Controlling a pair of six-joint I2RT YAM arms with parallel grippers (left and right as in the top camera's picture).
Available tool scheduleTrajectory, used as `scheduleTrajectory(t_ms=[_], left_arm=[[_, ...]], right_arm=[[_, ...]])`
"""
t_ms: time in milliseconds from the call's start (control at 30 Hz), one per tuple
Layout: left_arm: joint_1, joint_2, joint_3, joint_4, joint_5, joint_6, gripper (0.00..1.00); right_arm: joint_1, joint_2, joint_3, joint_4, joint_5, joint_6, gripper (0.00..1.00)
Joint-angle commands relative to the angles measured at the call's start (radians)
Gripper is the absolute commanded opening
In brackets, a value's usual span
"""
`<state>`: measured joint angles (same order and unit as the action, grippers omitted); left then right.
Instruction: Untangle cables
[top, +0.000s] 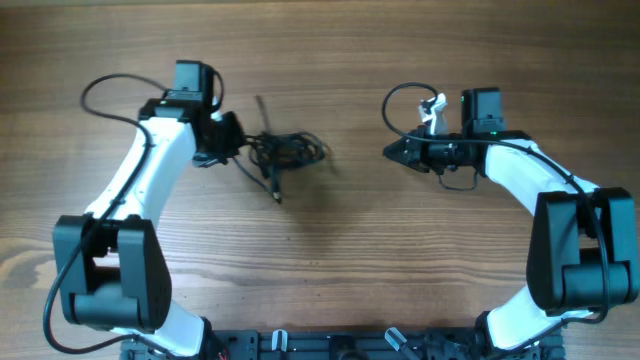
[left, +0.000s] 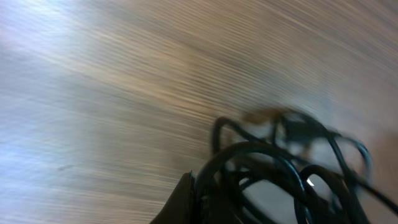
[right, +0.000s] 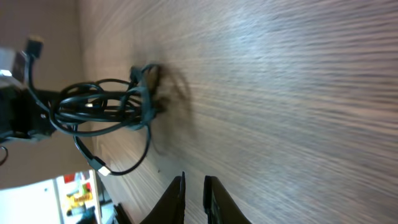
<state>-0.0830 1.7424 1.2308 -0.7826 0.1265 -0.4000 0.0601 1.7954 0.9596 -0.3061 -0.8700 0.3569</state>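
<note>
Overhead: left pincer (top: 232, 140) pinches the cables (top: 285, 152), lifted off the table (top: 350, 250).
Right pincer (top: 392, 152), barely parted and empty, should grab the loose plug end dangling below the left pincer.

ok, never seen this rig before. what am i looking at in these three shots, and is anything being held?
Two white-and-black robot arms sit at a wooden table. Each ends in a two-finger pincer.

The top picture looks straight down from a fixed camera. The other two come from cameras on the wrists, so each looks out past its own pincer.

The only loose thing is a tangled bundle of thin black cables, one plug end trailing toward the front edge.

The left pincer is shut on the bundle's edge; its wrist view shows the loops close up. The right pincer holds nothing: it points at the bundle across bare wood, fingers nearly together with a slim gap.
</note>
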Motion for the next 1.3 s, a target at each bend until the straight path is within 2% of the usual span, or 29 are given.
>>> scheduleTrajectory(t_ms=[0,67,167,300,367,500,567,700,867,1100,1267], left_arm=[[-0.074,0.01,-0.015,0.014,0.213,0.238,0.04],[-0.1,0.01,-0.015,0.013,0.248,0.296,0.04],[-0.125,0.01,-0.015,0.014,0.251,0.319,0.04],[-0.145,0.01,-0.015,0.02,0.251,0.322,0.04],[-0.144,0.01,-0.015,0.02,0.251,0.322,0.04],[-0.148,0.01,-0.015,0.019,0.26,0.327,0.04],[-0.163,0.01,-0.015,0.019,0.306,0.373,0.04],[-0.177,0.01,-0.015,0.024,0.31,0.37,0.04],[-0.177,0.01,-0.015,0.032,0.311,0.366,0.04],[-0.177,0.01,-0.015,0.034,0.311,0.364,0.04],[-0.177,0.01,-0.015,0.035,0.311,0.362,0.04]], right_arm=[[0.014,-0.002,0.006,0.006,-0.002,-0.039,0.14],[0.014,-0.002,0.006,0.006,-0.043,-0.071,0.17],[0.016,-0.002,0.006,0.006,-0.117,-0.099,0.27],[0.037,-0.002,0.006,0.006,-0.187,-0.122,0.33],[0.067,-0.002,0.007,0.009,-0.19,-0.128,0.41],[0.07,-0.016,0.044,0.057,-0.359,-0.129,0.42],[0.078,-0.048,0.066,0.077,-0.359,-0.077,0.43],[0.12,-0.124,0.067,0.08,-0.314,-0.069,0.43],[0.232,-0.128,0.067,0.085,-0.283,-0.069,0.43],[0.298,-0.128,0.067,0.088,-0.217,-0.059,0.43],[0.362,-0.127,0.066,0.077,0.043,-0.011,0.43]])
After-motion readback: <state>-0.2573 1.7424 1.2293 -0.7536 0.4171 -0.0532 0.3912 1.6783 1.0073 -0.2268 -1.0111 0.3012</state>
